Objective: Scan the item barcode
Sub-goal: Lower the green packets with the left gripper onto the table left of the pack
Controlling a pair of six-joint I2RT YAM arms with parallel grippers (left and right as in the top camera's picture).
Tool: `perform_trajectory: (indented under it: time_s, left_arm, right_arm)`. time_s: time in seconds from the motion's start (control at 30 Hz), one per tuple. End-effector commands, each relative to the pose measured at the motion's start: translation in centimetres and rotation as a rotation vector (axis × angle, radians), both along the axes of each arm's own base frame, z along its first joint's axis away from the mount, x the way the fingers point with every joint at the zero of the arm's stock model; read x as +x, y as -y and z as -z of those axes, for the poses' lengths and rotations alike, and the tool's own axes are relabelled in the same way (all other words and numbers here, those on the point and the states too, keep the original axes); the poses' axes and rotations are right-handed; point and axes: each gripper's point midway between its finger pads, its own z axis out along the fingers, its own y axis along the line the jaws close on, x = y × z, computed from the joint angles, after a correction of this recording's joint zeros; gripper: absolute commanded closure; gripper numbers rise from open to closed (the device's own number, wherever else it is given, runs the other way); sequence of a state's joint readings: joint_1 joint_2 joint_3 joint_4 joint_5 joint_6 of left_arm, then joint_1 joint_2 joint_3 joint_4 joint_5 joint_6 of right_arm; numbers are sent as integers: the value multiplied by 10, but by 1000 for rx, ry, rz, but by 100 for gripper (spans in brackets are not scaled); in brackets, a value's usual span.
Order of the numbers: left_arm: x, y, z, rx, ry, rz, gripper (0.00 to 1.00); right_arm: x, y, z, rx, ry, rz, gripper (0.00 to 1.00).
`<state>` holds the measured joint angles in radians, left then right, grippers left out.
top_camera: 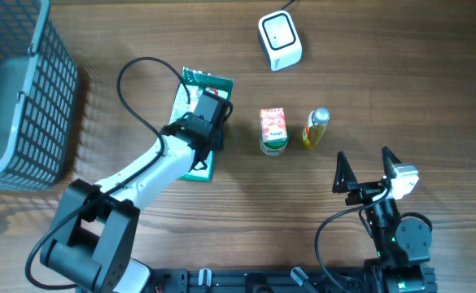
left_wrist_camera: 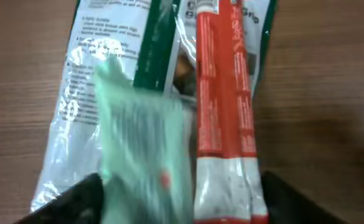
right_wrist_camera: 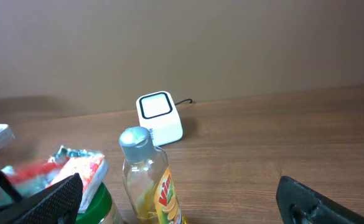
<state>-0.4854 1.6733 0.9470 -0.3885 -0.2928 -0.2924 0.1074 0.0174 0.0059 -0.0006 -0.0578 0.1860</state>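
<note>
one basket (top_camera: 34, 122), one scanner (top_camera: 279, 40), some packets (top_camera: 195, 81), one carton, one jar, one bottle (top_camera: 316, 128)

I see a green and white snack packet (top_camera: 207, 81), a red stick packet, a white scanner (top_camera: 279, 39) with a black ring, a red-and-white carton (top_camera: 273, 130) on a green-lidded jar, a yellow bottle (top_camera: 316, 129) capped silver, a grey lattice basket (top_camera: 26, 98), a brown wood-grain table (top_camera: 400, 89).

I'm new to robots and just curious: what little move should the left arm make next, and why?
Probably lower the left gripper and close it on the red stick packet. Its jaws stand apart right above the packet, which lies over the green one, away from the white scanner, so it likely needs picking up first.
</note>
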Motion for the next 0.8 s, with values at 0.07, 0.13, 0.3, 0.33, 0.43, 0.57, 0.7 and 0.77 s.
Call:
perform_trajectory:
  time_s: [0.07, 0.13, 0.3, 0.33, 0.43, 0.57, 0.7, 0.77]
  left_arm:
    - [-8, 10, 6, -46, -49, 30, 7]
    - [-9, 10, 6, -46, -51, 30, 3]
    - [1, 8, -9, -67, -8, 15, 0]
    - [7, 4, -21, -81, 22, 0, 0]
    - [18, -5, -52, -128, 88, -31, 0]
    - [12, 7, -75, -282, 80, 23, 35]
    - [-3, 9, -61, -293, -7, 35, 96]
    - [-10, 6, -45, -270, -68, 25, 96]
  right_arm:
    - [0, 3, -2, 0, 8, 17, 0]
    - [0, 3, -2, 1, 8, 17, 0]
    - [0, 3, -2, 1, 8, 17, 0]
    - [0, 3, -2, 1, 8, 17, 0]
    - [0, 3, -2, 1, 8, 17, 0]
    - [0, 3, -2, 1, 8, 17, 0]
    - [0, 3, -2, 1, 8, 17, 0]
    - [0, 3, -2, 1, 8, 17, 0]
